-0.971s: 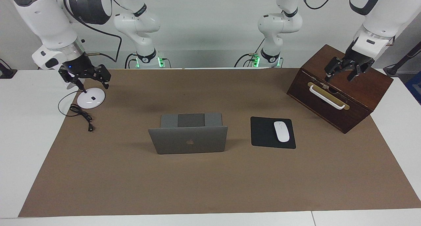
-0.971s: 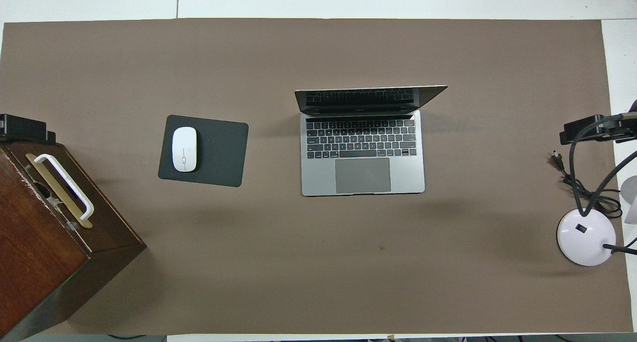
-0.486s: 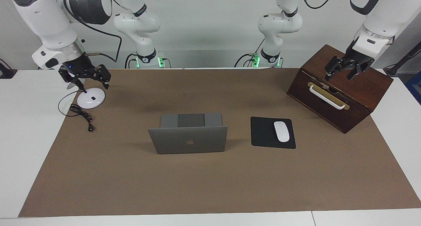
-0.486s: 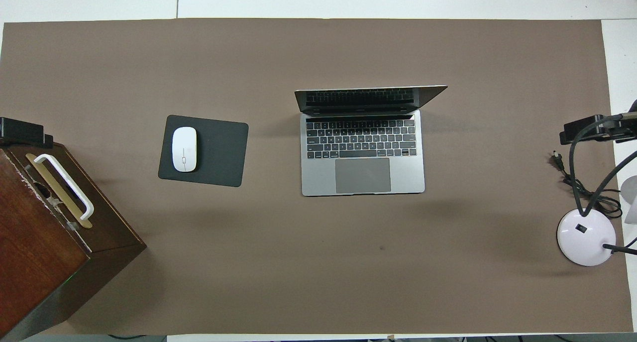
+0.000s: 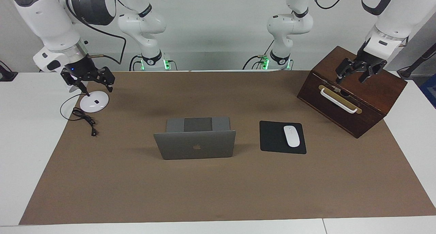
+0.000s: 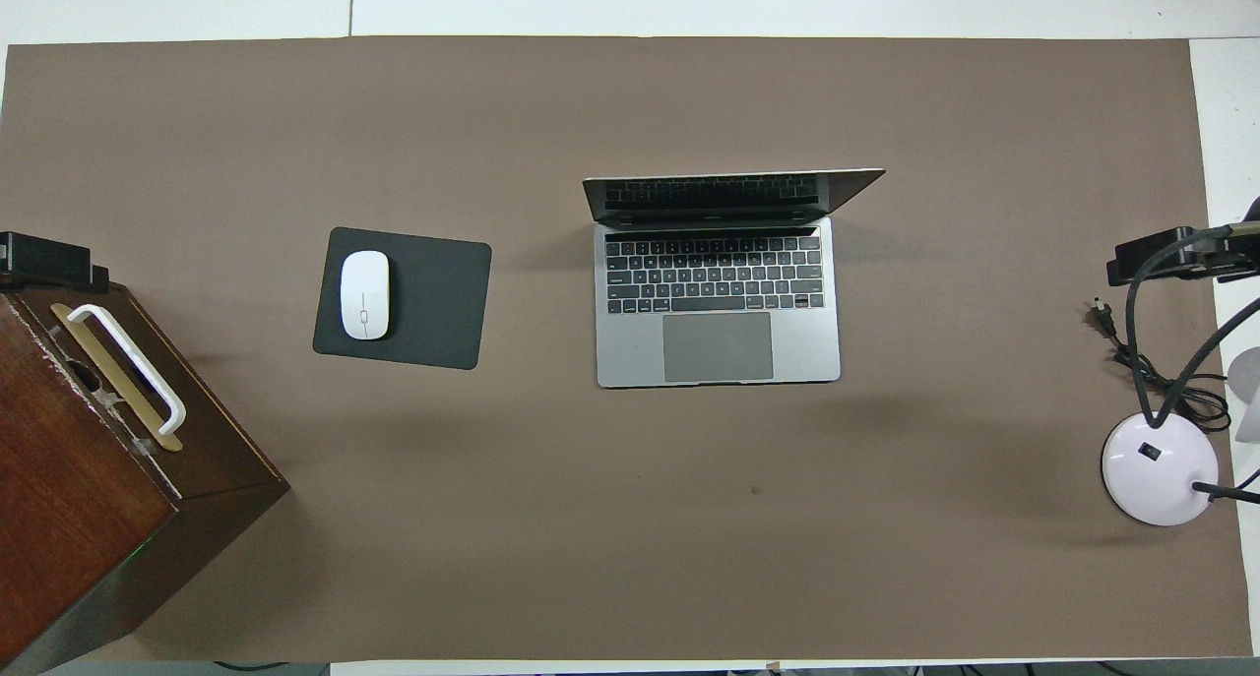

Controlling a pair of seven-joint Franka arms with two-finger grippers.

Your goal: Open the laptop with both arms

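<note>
The silver-grey laptop (image 5: 195, 144) stands open in the middle of the brown mat, its lid raised with the apple logo turned away from the robots. Its keyboard deck (image 6: 717, 302) shows in the overhead view. My left gripper (image 5: 351, 78) is open and empty, in the air over the wooden box, well apart from the laptop; its tip shows in the overhead view (image 6: 44, 260). My right gripper (image 5: 90, 84) is open and empty, in the air over the white lamp base, also well apart from the laptop; it shows in the overhead view too (image 6: 1171, 255).
A dark wooden box (image 5: 354, 94) with a white handle stands at the left arm's end. A black mouse pad (image 5: 272, 138) with a white mouse (image 5: 291, 136) lies beside the laptop. A white lamp base (image 5: 94, 101) with a black cable (image 5: 85, 120) sits at the right arm's end.
My left gripper has stayed still over the wooden box. The right gripper and the laptop have not moved.
</note>
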